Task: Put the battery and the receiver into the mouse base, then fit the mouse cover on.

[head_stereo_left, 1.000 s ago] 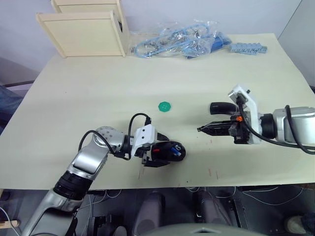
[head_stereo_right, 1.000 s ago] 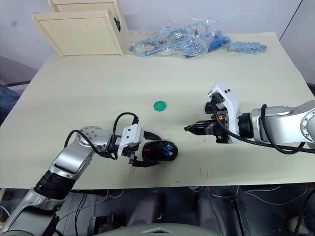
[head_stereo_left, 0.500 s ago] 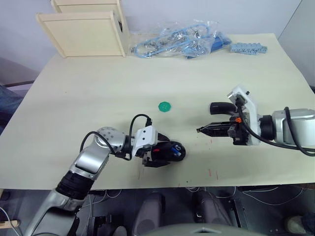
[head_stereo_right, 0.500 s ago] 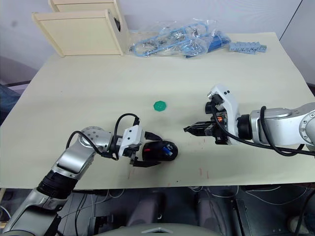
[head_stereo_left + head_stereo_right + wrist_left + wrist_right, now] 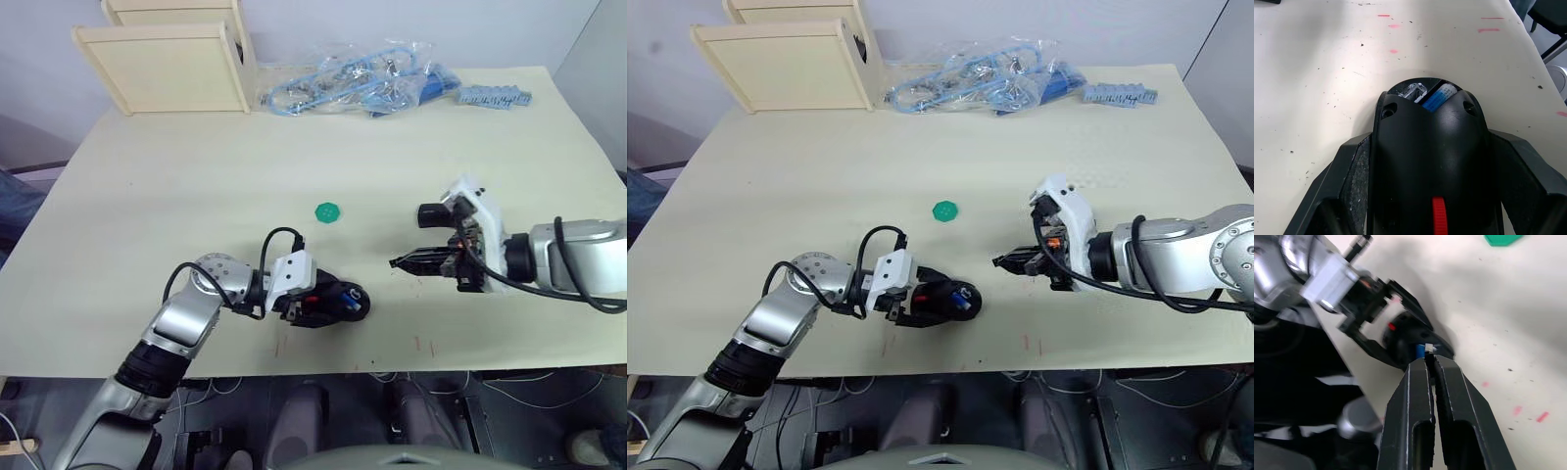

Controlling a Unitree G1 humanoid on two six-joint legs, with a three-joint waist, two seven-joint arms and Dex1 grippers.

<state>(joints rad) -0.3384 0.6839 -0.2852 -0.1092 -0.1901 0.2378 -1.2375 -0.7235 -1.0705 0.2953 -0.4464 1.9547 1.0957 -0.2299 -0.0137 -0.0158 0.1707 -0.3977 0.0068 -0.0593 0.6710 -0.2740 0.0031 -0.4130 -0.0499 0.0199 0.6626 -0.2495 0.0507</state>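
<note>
Head views: mouse base (image 5: 333, 304), black with red parts, near the tabletop (image 5: 196, 176) front edge, clamped in the left pincer (image 5: 312, 305). Mouse cover (image 5: 436, 213) beside the right arm.
Left wrist view: blue battery (image 5: 1438, 97) seated in the base.
Right wrist view: right pincer (image 5: 1431, 363) pinched narrow.

mouse base (image 5: 1430, 166): lower part cut off by the bottom edge of the left wrist view; its flanks are covered by the left gripper's fingers (image 5: 1347, 181).
battery (image 5: 1439, 96): only the blue end shows in the open compartment, the rest lies hidden under the black body.
between the right gripper (image 5: 1430, 360) tips: nothing.
</note>
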